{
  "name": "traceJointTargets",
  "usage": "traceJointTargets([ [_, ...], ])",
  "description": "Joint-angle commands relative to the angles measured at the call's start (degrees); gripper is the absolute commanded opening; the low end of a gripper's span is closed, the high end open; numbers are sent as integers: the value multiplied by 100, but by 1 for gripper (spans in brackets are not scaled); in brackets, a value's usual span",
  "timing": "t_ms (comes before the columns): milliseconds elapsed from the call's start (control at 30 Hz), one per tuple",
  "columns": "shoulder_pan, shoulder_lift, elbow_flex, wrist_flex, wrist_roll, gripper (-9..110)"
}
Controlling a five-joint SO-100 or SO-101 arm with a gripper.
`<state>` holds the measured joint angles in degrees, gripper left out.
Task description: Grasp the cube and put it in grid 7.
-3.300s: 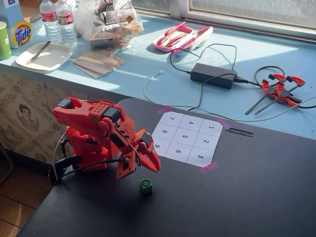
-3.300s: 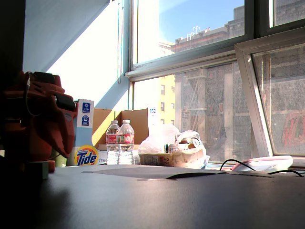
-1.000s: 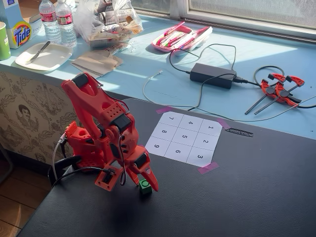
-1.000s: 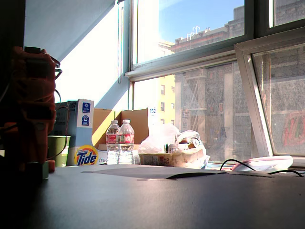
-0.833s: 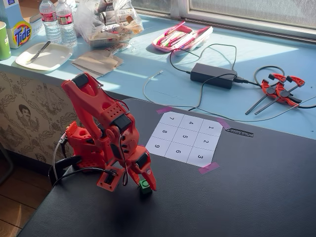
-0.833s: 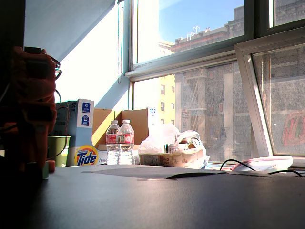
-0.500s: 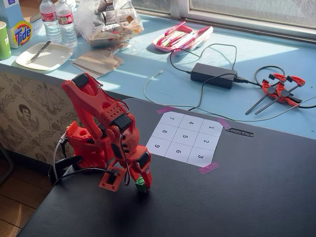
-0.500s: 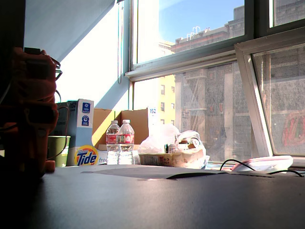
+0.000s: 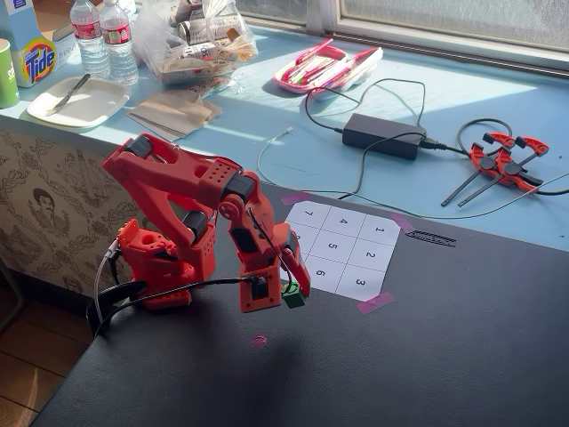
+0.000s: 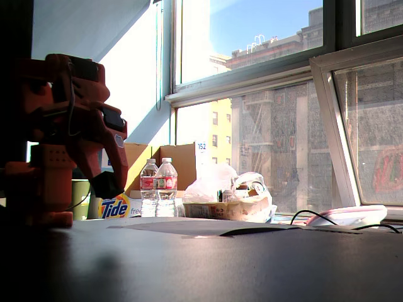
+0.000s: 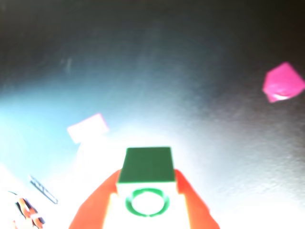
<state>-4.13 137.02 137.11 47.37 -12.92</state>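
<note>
In a fixed view from above, you are looking at the red plastic arm (image 9: 191,222) sitting at the left on the matte black tabletop (image 9: 427,356). Its claw (image 9: 289,289) is hanging above the surface, clamped on the cube (image 9: 294,299), a small green block held clear of the tabletop at the near left edge of the paper sheet (image 9: 336,250), by the cells marked 9 and 6. A small pink spot (image 9: 259,340) is lying on the tabletop just below the claw. The sheet is a flat white 3x3 grid taped at its corners with purple tape (image 9: 375,302); grid 7 (image 9: 308,213) is its far left corner, well apart from the cube. Further right, a black power brick (image 9: 384,135) with looping cables and two orange clamps (image 9: 507,160) are resting on the pale blue surface behind.

The low fixed view is showing you only a dark silhouette of the arm (image 10: 63,138) against the bright window; the cube cannot be made out there, while the water bottles (image 10: 158,187) are standing clear.

The wrist view, blurred and overexposed, is giving you what the others are not: the cube (image 11: 146,165) square-edged between two red fingers (image 11: 188,200), a green ring on its pale near face, and a bright pink scrap (image 11: 283,82) at the right.
</note>
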Motion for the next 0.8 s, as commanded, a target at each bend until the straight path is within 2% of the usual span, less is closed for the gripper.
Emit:
traceJointTargets([
  [0,-765,-501,-1151,53,-448,0],
  [200,-2725,-1767,-2074,-97,-1441,0],
  [333,-3771,-2874,-2628,-193,-1714,0],
  [600,-4755,-5010,-4641,88,-1819,0],
  [767,-5212,-5906,-5458,826,-1811,0],
])
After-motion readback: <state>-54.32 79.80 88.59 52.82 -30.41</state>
